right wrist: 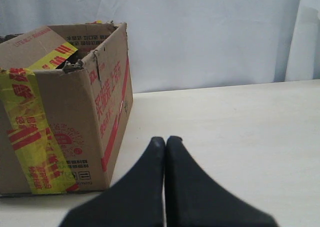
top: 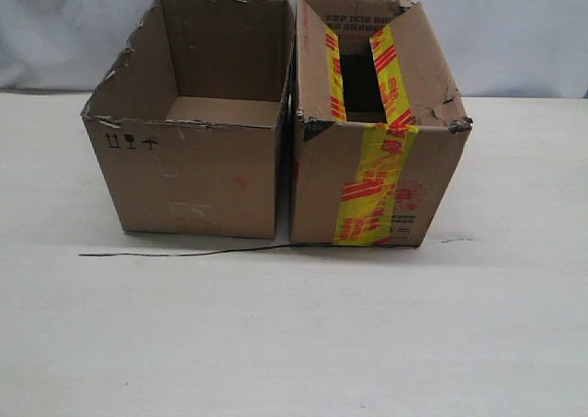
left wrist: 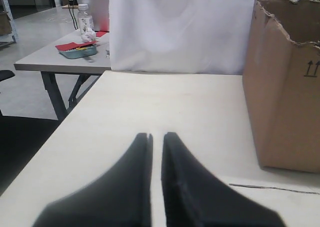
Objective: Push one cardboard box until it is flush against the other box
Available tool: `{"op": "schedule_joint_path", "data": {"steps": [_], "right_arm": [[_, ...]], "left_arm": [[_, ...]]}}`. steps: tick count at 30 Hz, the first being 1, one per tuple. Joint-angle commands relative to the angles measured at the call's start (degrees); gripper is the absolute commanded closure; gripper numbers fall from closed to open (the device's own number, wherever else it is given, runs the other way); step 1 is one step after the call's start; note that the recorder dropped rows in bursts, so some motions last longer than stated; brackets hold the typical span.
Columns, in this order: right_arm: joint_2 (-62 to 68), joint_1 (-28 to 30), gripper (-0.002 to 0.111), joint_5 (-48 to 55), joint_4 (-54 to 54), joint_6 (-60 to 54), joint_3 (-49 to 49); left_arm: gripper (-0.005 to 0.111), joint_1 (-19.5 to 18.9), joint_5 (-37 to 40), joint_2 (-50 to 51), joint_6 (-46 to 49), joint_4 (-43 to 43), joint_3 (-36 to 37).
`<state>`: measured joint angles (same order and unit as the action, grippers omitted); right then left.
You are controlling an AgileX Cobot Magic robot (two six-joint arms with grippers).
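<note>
Nearest, the left gripper [left wrist: 156, 136] has its black fingers pinched almost together, a thin slit between, holding nothing; the right gripper [right wrist: 165, 139] is fully closed, likewise empty; the cardboard box [left wrist: 285, 87] stands ahead and inboard of the left gripper, well apart; the other box [right wrist: 65, 112] stands ahead and inboard of the right one (only a sliver of shadow parts the two); pushing looks all but finished; next, I'd judge, a gentle nudge on an outer wall.

Black handling symbols [top: 130, 141], up arrows, glass and umbrella, printed on the cardboard box [top: 211, 183], red characters printed along yellow tape [top: 372, 187] of the other box [top: 314, 192], too small to be read
</note>
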<state>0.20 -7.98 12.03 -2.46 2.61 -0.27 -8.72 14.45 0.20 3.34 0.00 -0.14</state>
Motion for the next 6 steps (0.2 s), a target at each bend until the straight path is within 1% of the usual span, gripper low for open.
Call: {"op": "schedule_joint_path", "data": {"steps": [1,6], "right_arm": [[-0.20,-0.18,0.108,0.06,0.08,-0.50,0.27],[-0.20,-0.18,0.108,0.06,0.08,-0.50,0.27]], "left_arm": [[0.107,0.10,-0.23,-0.20,0.05,0.36,0.14],[0.107,0.10,-0.10,-0.20,0.05,0.36,0.14]]}}
